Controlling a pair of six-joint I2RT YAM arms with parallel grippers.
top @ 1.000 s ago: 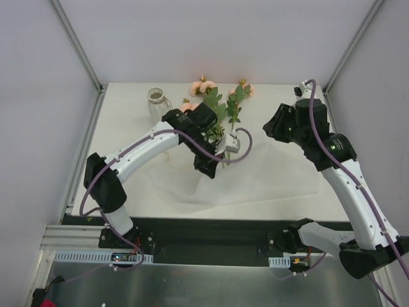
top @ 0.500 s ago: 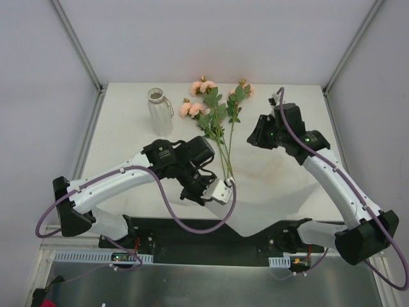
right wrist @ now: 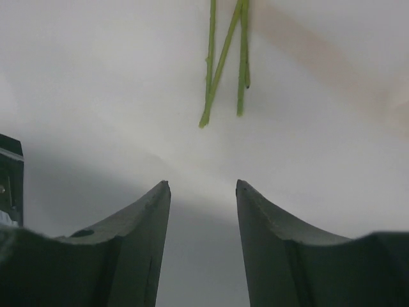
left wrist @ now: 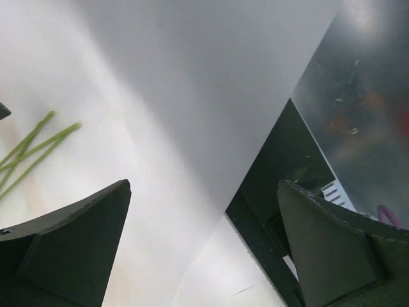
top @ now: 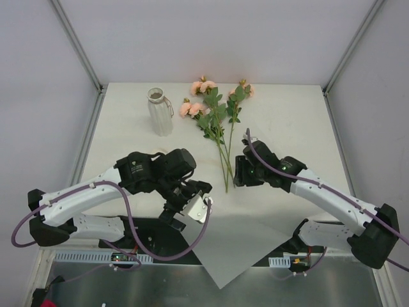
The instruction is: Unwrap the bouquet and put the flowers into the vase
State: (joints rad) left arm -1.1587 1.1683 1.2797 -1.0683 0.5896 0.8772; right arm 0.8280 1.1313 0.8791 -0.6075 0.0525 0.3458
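Observation:
The bouquet lies unwrapped: the flowers [top: 216, 115] rest loose on the table, peach blooms to the far side and thin green stems [top: 225, 167] pointing to the near edge. Left of them the white ribbed vase [top: 160, 114] stands upright. My right gripper [top: 236, 176] sits just right of the stem ends, open with nothing between its fingers; the stem tips [right wrist: 223, 83] lie a little ahead of it [right wrist: 202, 183]. My left gripper [top: 174, 217] hovers at the table's near edge, wide open and empty [left wrist: 204, 185] above the white wrapping sheet [left wrist: 192, 102].
The white wrapping sheet [top: 236, 246] lies flat, hanging over the table's front edge onto the black rail [top: 160, 236] and metal base. Grey walls and aluminium posts [top: 77, 45] close in the table on three sides.
My left arm pulled back to the near edge, dragging the sheet off the flowers, then opened and let it go. My right arm swung from the back right down to the stem ends.

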